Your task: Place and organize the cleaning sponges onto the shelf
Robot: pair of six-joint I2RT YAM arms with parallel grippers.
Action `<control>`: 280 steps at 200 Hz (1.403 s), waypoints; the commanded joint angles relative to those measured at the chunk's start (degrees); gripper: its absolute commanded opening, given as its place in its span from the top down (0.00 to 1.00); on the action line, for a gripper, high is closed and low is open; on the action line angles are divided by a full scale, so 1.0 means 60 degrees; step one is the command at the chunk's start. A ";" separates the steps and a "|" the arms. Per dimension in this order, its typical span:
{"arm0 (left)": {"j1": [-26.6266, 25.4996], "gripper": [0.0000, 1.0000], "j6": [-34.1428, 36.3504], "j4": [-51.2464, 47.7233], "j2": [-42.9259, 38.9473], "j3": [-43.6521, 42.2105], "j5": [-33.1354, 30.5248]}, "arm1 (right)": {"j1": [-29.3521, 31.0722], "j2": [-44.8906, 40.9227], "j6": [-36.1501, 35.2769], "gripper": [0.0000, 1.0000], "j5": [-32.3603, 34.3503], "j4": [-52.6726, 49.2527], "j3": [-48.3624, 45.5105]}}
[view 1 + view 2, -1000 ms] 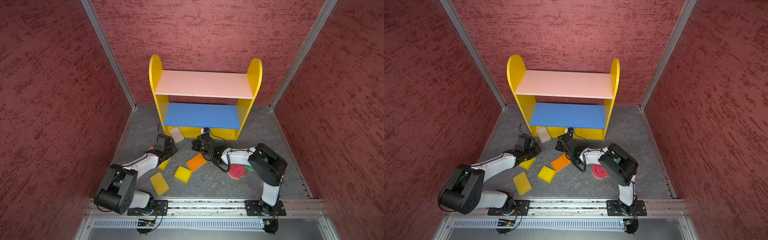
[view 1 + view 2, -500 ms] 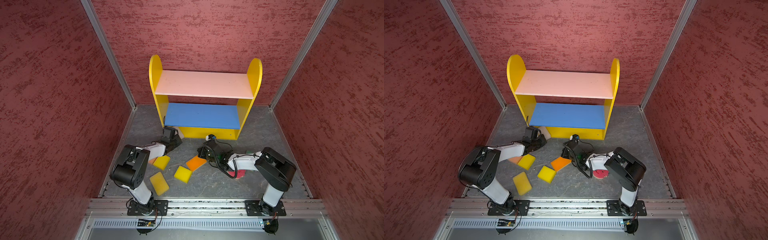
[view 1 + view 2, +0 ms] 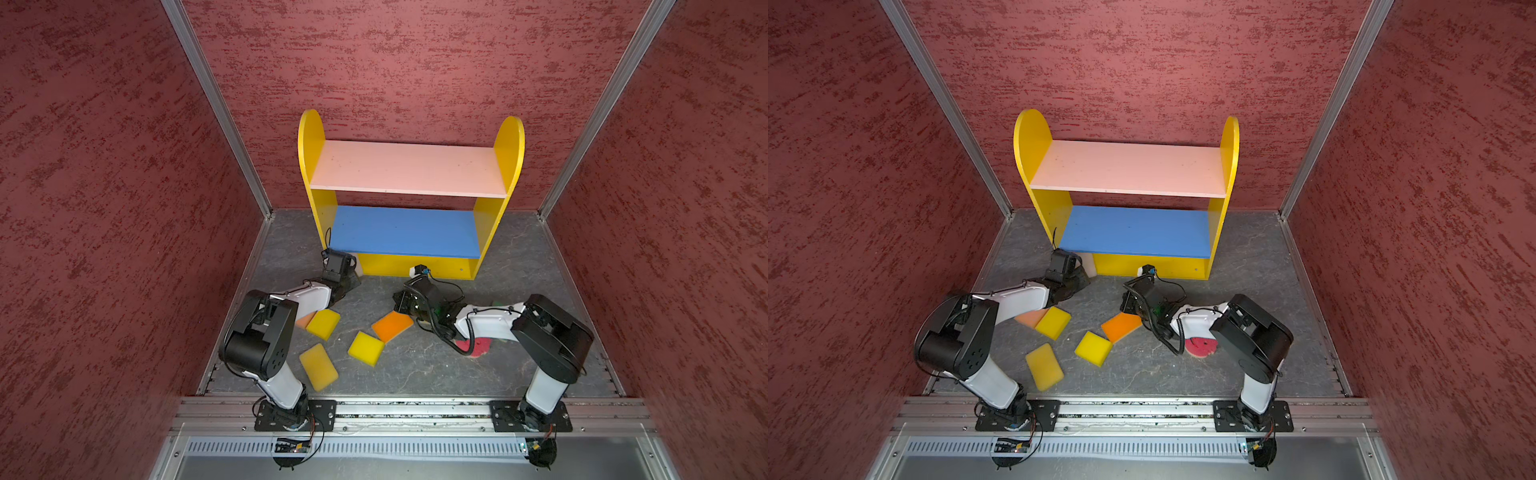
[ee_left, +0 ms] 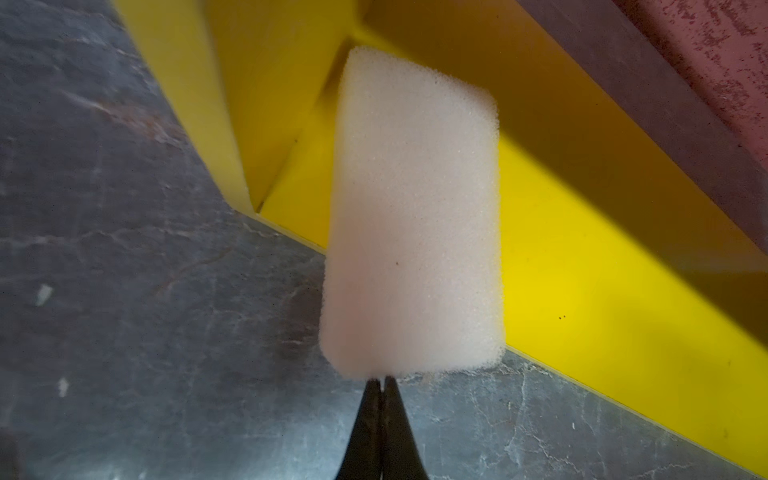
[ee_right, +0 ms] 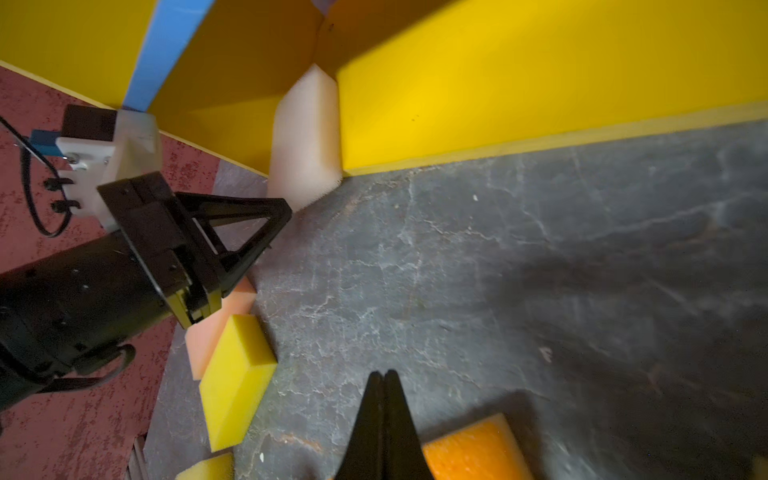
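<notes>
**Stage shown: early.** The shelf (image 3: 409, 168) stands at the back edge of the bench (image 3: 415, 370). Its pink top board and blue middle board (image 3: 405, 230) are bare.

Only the cream sponge (image 4: 415, 216) has reached the shelf. It lies tilted across the front edge of the yellow bottom board (image 4: 582, 249) at its left end, with the far end inside and the near end out over the bench.

My left gripper (image 4: 382, 380) has its fingers pressed together and holds nothing. Its tip meets the near end of that sponge, and I judge this to be a push inward.

My right gripper (image 5: 384, 376), fingers likewise together and empty, hovers over the middle of the bench just beside the orange sponge (image 3: 392, 326).

**Left to place:**
- the orange sponge;
- three yellow sponges (image 3: 365, 348);
- a peach sponge (image 3: 304, 319), partly under my left arm;
- a round pink sponge (image 3: 478, 347), partly under my right arm.

All of these lie loose between the shelf and the bench's front edge. Others may be hidden.

**Surface:** dark grey, stone-veined, flat.

**Room:** red textured walls (image 3: 104, 208) close in on three sides. A metal rail (image 3: 415, 409) along the front edge carries both arm bases.
</notes>
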 commanded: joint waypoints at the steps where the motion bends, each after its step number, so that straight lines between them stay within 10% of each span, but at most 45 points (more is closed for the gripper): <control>1: -0.0025 1.00 0.0247 -0.0239 -0.0403 -0.0010 -0.0504 | 0.0008 0.0427 -0.0472 1.00 -0.0230 0.0035 0.0667; 106: 0.0873 0.95 -0.0719 -0.0849 -0.3761 -0.1978 -0.0392 | 0.0170 0.2774 -0.1054 0.89 -0.0229 -0.0579 0.3325; 280: 0.1392 0.68 -0.1888 0.1336 -0.2533 -0.3042 0.1730 | 0.0370 0.4579 -0.0098 0.65 0.2545 0.1203 0.4953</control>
